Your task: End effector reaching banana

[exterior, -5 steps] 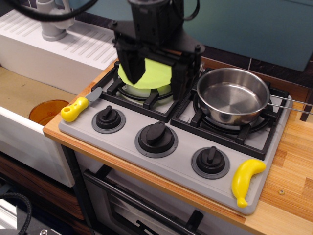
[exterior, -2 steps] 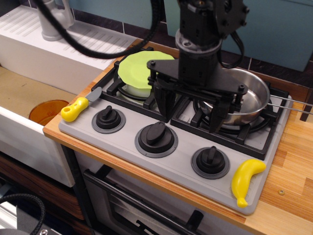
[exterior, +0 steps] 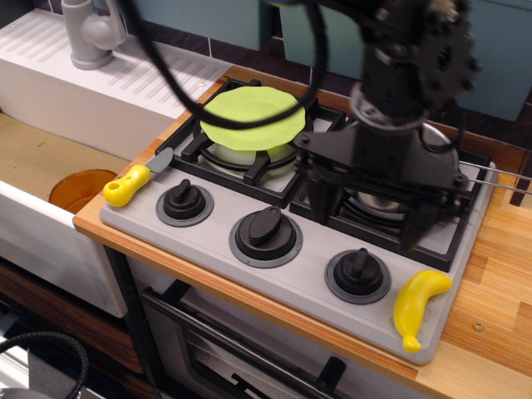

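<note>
Since the earlier frame your end effector has slid away from the green plate, which now shows in full, and across toward the banana's side of the stove; it now hangs over the burner with the steel pan, hiding most of that pan.

Only one view here, so that's all you get. Your fingers point down and are spread wide apart on the black bracket, nothing between them, nothing gripped. One finger is over the seam between the two burner grates; the other is down by the front edge of the pan's grate, near the stove's corner.

Below that second finger, toward the camera, lies the banana on the grey stove top, right at its front corner. It's clear of the fingers, not touching them. The nearest knob sits just beside it, roughly under the gap between your fingers.

Way off past the first finger, the yellow-handled knife lies at the opposite stove edge, well apart from everything you're doing.
</note>
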Robot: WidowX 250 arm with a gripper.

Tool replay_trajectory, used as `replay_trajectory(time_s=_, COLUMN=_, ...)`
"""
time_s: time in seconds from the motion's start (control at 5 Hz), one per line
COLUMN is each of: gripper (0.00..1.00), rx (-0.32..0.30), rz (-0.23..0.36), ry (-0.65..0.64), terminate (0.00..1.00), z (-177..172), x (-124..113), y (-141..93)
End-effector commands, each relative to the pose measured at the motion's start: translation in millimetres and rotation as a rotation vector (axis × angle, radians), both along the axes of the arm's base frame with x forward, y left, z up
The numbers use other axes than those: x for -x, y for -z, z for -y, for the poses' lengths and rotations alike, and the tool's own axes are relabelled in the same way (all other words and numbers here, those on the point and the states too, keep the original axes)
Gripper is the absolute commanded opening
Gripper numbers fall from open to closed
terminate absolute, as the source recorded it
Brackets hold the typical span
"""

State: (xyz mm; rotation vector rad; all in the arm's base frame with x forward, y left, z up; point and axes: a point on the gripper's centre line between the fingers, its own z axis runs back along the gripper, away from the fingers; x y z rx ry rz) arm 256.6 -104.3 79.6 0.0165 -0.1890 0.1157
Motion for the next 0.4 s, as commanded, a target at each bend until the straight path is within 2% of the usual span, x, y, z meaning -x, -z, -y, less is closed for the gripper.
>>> replay_trajectory(time_s=0.0, gripper=1.0, rx=0.023, rz=0.048, ry=-0.016, terminate=0.0, z=26.2, x=-12.6, y=-4.5)
replay_trajectory(time_s=0.2, gripper=1.0, rx=0.018, rz=0.051, ry=-0.014, terminate=0.0, z=38.5, x=-13.4, y=1.2)
